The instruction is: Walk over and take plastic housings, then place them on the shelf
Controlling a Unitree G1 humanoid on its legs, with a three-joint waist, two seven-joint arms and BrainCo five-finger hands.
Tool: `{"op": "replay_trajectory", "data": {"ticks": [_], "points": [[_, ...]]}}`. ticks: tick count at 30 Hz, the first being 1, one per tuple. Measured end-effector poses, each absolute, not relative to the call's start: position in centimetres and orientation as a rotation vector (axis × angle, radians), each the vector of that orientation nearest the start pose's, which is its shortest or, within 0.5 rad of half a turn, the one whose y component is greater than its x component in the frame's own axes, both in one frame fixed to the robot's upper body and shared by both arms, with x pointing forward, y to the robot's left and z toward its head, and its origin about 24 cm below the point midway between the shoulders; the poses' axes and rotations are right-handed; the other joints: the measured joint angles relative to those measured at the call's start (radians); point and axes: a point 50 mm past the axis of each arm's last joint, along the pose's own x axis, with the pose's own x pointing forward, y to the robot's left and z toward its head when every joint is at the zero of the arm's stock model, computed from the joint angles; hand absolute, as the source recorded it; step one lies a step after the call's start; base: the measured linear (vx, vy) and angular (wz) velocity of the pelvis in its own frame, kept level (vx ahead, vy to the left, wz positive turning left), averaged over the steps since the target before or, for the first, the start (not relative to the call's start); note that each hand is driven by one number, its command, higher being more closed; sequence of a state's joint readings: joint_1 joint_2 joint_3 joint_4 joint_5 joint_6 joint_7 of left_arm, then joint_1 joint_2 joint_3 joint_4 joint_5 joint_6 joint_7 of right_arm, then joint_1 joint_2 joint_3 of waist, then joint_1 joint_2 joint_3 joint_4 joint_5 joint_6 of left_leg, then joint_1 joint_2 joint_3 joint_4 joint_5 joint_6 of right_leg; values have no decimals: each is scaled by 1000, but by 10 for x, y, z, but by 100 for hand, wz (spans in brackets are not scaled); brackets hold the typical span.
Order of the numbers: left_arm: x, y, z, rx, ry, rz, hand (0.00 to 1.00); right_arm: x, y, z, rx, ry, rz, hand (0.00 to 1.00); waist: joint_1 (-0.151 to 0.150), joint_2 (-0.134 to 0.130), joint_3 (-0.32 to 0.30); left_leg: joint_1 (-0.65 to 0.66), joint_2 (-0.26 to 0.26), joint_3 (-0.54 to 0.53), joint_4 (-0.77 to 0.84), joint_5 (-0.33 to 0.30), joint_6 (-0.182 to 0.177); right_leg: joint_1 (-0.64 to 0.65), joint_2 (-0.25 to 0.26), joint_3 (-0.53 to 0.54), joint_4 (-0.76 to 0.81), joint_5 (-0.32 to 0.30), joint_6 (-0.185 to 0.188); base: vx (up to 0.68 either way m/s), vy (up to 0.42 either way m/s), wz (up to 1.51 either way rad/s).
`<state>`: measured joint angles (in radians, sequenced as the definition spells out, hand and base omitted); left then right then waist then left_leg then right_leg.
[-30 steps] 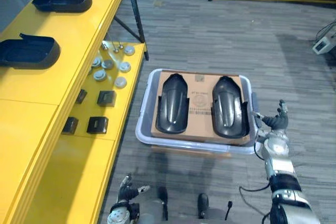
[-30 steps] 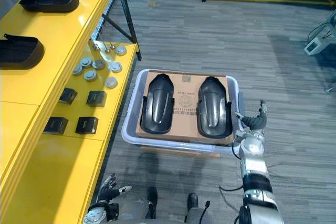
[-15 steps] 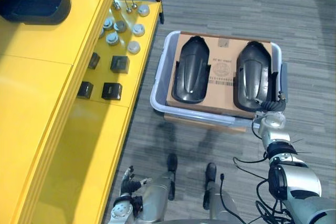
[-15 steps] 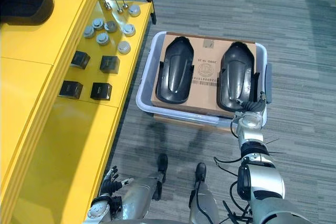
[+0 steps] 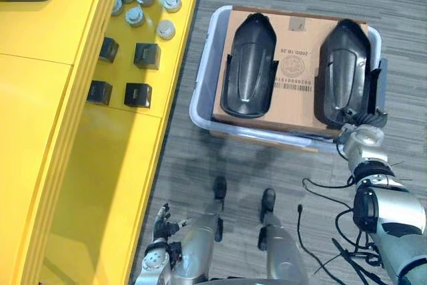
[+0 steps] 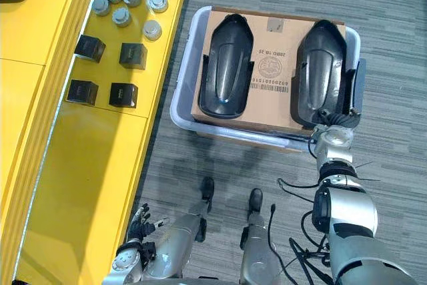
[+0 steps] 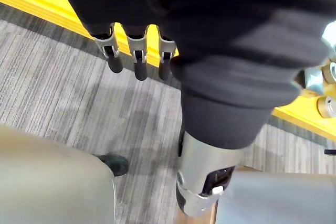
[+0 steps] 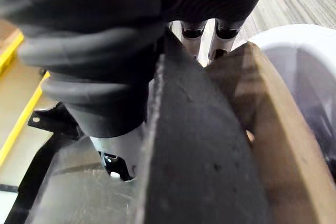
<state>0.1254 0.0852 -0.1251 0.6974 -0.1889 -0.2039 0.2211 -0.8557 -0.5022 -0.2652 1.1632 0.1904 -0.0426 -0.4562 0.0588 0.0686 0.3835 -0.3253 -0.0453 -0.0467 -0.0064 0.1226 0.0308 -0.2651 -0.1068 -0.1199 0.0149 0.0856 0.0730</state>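
Change: the right hand point(image 5: 361, 137), spread out beside the bin's point(image 5: 207, 71) right wall a second ago, is now at the bin's near right corner. The camera has also swung down over the bin.
Housings: two black plastic shells lie lengthwise on a cardboard sheet point(image 5: 297, 71). The left housing point(image 5: 248, 65) is toward its left edge and the right housing point(image 5: 343, 65) toward its right edge, the two well apart.
Right hand: against the near end of the right housing. Its fingers pass behind the housing's rim, so its grip cannot be told.
Cardboard sheet: rests in the pale bin on the grey floor point(image 5: 200, 165).
Left hand point(image 7: 139, 51): hangs low beside the shelf point(image 5: 53, 131), fingers straight and loose, holding nothing.
Shelf: yellow, left of the bin. Its lower level carries small black boxes point(image 5: 147, 55) and silver round parts point(image 5: 166, 29).
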Motion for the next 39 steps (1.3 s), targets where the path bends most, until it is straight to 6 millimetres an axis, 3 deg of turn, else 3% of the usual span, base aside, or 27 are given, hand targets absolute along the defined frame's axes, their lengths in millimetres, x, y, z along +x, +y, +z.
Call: {"op": "replay_trajectory", "data": {"ticks": [6, 10, 15, 19, 24, 26, 33, 39], "points": [[161, 172, -111, 4, 621, 232, 0, 352, -319, 105, -54, 90, -811, 100, -4, -8, 4, 61, 10, 18, -55, 12, -3, 26, 4, 18, -1, -1, -2, 39, -15, -9], [166, 169, -106, -5, 594, 226, 0, 336, -311, 108, -146, -34, -797, 100, -24, -11, 2, 83, 10, 17, -66, 15, 0, 44, 1, 16, -2, -2, -3, 79, -6, 1], [185, 166, -68, -46, 399, 213, 0, 313, -289, 107, -221, -150, -789, 100, -47, -31, -25, 131, 10, 15, -87, 14, 0, 89, 0, 13, -12, -14, 8, 60, -14, 2], [204, 161, -24, -83, 195, 191, 0, 298, -274, 110, -280, -220, -777, 100, -65, -41, -82, 150, 11, -10, -87, 14, -1, 124, 0, -14, -18, -24, 10, 74, -37, 18], [218, 155, 37, -155, -85, 199, 0, 286, -237, 116, -329, -315, -700, 100, -70, -43, -142, 184, 10, -34, -88, 12, -3, 168, -1, -45, -16, -43, 8, 45, -35, 19], [224, 150, 59, -191, -180, 190, 0, 288, -212, 123, -343, -365, -624, 100, -68, -42, -168, 197, 10, -36, -88, 12, -4, 184, -1, -50, -15, -48, 10, 20, -26, 7], [240, 124, 96, -282, -316, 93, 0, 284, -147, 144, -311, -505, -394, 100, -67, -44, -232, 225, 9, -43, -88, 12, -5, 213, -2, -60, -14, -51, 8, -3, -13, 4], [245, 106, 105, -312, -328, 66, 0, 281, -109, 144, -282, -538, -222, 100, -69, -43, -266, 240, 11, -36, -90, 9, -9, 228, -1, -57, -14, -51, 8, -3, -1, -1]]}}
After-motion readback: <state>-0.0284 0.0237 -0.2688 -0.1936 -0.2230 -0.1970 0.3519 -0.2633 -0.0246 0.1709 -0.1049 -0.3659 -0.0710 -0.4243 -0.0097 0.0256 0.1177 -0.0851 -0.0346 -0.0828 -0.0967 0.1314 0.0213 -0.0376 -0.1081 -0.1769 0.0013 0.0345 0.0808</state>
